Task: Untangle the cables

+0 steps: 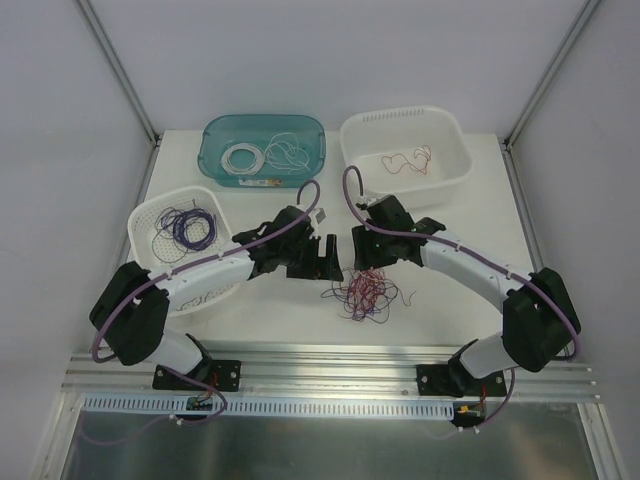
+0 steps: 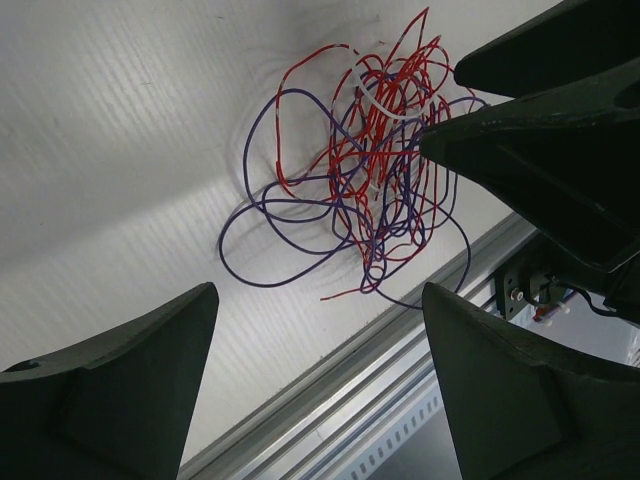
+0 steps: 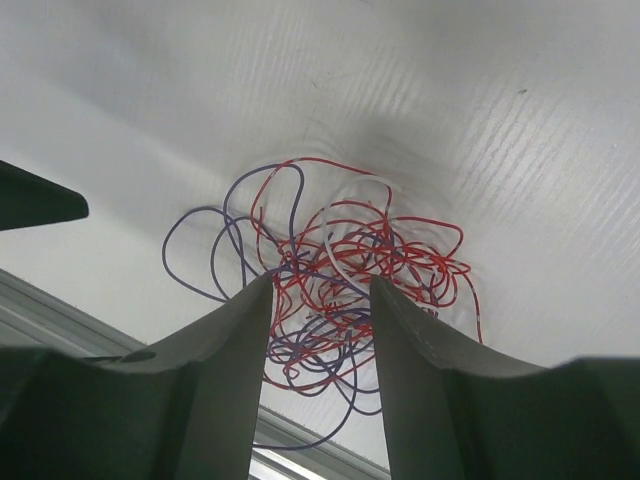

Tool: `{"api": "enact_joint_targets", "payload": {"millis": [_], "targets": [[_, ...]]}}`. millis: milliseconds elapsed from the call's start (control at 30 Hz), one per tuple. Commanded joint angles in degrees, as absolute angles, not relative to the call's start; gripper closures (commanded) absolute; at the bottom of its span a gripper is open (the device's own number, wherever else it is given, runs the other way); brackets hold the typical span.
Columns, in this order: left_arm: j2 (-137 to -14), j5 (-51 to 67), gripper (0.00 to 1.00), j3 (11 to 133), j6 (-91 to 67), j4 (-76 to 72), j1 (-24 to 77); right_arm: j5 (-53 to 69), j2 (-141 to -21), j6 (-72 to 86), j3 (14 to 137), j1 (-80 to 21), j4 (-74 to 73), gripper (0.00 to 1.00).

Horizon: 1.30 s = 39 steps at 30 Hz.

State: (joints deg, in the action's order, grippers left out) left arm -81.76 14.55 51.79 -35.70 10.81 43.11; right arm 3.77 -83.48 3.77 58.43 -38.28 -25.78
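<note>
The left tool (image 2: 315, 295), jaws spread wide and empty, hovers above the white worktop (image 1: 270, 310). Just beside it lie the cables (image 1: 366, 294), a loose clump of red, purple and white wires near the front edge. The right tool (image 3: 320, 285) hangs over the clump, jaws partly apart, with strands showing through the gap.

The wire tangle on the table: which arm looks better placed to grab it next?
Probably the right. The right gripper straddles the cables in its wrist view, jaws apart. The left gripper is open, with the clump ahead of it, not between its fingers.
</note>
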Motion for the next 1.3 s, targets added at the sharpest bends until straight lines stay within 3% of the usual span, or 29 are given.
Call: {"api": "enact_joint_targets", "payload": {"millis": [0, 667, 733, 967, 1267], "targets": [[-84.6, 14.9, 0.17, 54.5, -38.1, 8.1, 44.6, 4.7, -85.3, 2.0, 60.2, -38.3, -25.5, 0.53], [-86.0, 16.1, 0.2, 53.5, -36.7, 7.7, 45.3, 5.5, -92.4, 1.4, 59.2, -38.3, -19.4, 0.85], [-86.0, 16.3, 0.2, 53.5, -36.5, 7.6, 45.2, 5.6, -92.4, 1.3, 59.1, -38.3, -19.3, 0.85], [-86.0, 15.9, 0.2, 53.3, -35.5, 7.6, 45.3, 6.9, -92.5, 0.3, 59.5, -39.0, -19.2, 0.7], [-82.6, 14.4, 0.19, 51.5, -33.1, 7.6, 45.3, 1.8, -95.8, -3.8, 62.6, -41.3, -22.2, 0.69]]}}
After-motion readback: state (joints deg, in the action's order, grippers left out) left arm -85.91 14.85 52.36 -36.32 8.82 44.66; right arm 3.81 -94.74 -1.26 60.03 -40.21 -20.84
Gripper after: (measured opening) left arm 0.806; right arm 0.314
